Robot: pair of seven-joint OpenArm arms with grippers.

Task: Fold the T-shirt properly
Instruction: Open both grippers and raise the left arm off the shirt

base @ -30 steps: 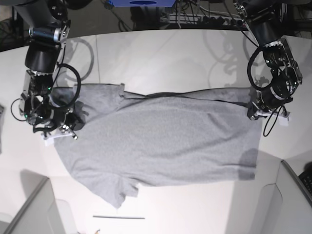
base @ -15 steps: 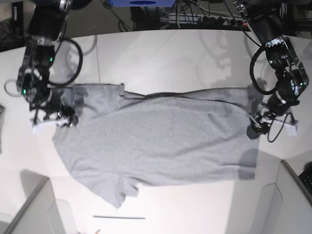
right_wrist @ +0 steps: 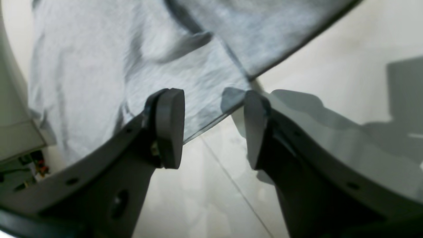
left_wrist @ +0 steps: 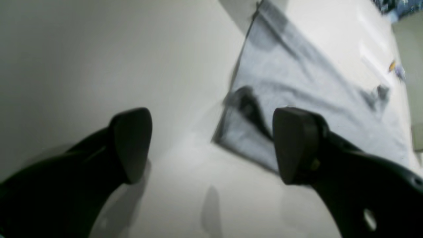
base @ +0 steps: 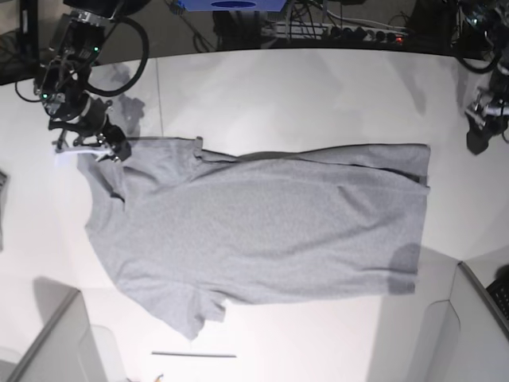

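The grey T-shirt (base: 254, 231) lies partly folded on the white table, plain side up, with its neck end at the left and its hem at the right. My right gripper (base: 89, 148) hovers at the shirt's far left corner, open and empty. In the right wrist view the right gripper (right_wrist: 213, 129) has its jaws apart over the shirt's edge (right_wrist: 132, 66). My left gripper (base: 478, 135) is off the shirt at the far right, open and empty. The left wrist view shows the left gripper (left_wrist: 211, 145) over bare table, with the shirt's hem corner (left_wrist: 297, 86) beyond it.
A thin grey strip (base: 193, 354) lies near the table's front edge. Grey bins stand at the front left (base: 48, 342) and the front right (base: 477, 318). Cables and a power strip (base: 350, 32) run behind the table's back edge.
Both grippers have pulled away from the shirt's ends toward the back of the table, the left one far out to the right. The shirt stays where it was.
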